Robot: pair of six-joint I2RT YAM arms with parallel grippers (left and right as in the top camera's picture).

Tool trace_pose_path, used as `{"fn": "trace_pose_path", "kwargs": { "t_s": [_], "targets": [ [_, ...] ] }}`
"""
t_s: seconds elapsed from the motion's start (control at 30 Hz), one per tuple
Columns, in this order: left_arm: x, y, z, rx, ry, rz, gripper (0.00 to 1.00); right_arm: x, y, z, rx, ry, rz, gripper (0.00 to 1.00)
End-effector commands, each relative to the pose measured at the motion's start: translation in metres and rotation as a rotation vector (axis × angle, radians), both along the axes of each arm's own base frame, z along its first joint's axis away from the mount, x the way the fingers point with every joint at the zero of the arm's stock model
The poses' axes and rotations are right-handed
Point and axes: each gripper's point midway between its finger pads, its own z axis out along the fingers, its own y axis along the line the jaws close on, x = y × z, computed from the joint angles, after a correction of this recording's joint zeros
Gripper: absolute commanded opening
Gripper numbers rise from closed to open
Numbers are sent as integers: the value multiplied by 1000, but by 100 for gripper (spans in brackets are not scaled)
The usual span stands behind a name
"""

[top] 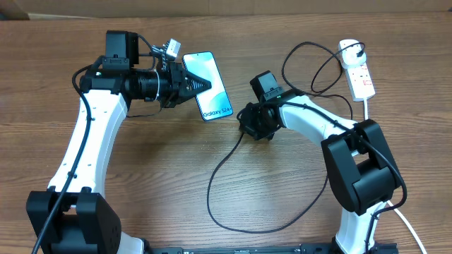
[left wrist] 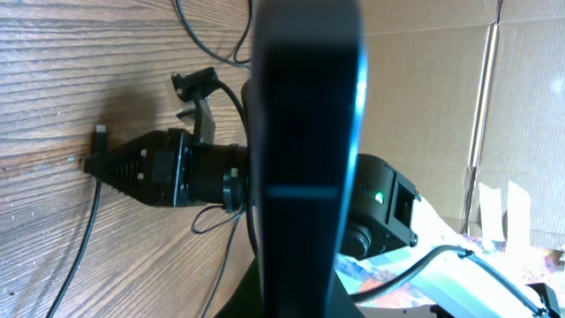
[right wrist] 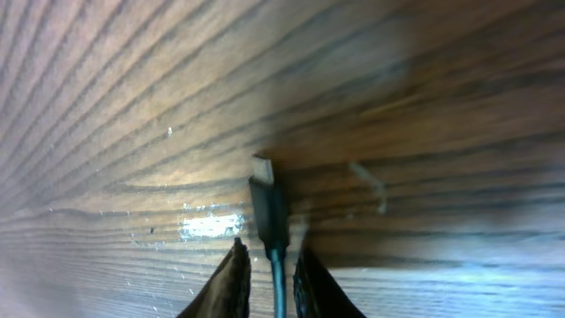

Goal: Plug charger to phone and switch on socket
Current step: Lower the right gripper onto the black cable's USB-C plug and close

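Currently my left gripper (top: 201, 85) clamps the phone (top: 209, 85) on edge above the worktop (top: 155, 169); my right gripper (right wrist: 265, 274) is closing on the charger (right wrist: 267, 208) just behind its tip. Risk: misaligned tip glances off port, or cable slips in grip. Socket (top: 359, 76) sits far right.

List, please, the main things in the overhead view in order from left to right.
left gripper → phone → right gripper → socket. The charger's cable loops across too much of the table to have one place in this order.
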Motion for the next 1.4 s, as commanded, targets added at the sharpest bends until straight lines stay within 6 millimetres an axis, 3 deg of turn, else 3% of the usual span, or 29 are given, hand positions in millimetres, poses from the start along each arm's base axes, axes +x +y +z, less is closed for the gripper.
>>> {"fn": "trace_pose_path", "kwargs": {
  "t_s": [0.0,0.23,0.53,0.7,0.8,1.17,1.37],
  "targets": [
    [1,-2,15,-14,-58,-22,4,-14,-11,-30,-86,51,0,12],
    [1,-2,15,-14,-58,-22,4,-11,-12,-30,-89,39,-4,4],
    [1,-2,15,-14,-58,-22,4,-6,-10,-21,-58,6,43,4],
    [1,-2,14,-14,-58,-22,4,2,-15,13,23,-25,33,4],
    [1,-2,15,-14,-58,-21,4,3,-16,47,105,-83,100,4],
    [3,-1,16,-19,-57,-13,4,-36,-30,106,146,-89,205,4],
    [4,1,16,-25,-42,-3,4,-58,-36,148,157,-167,270,4]
  ]
}}
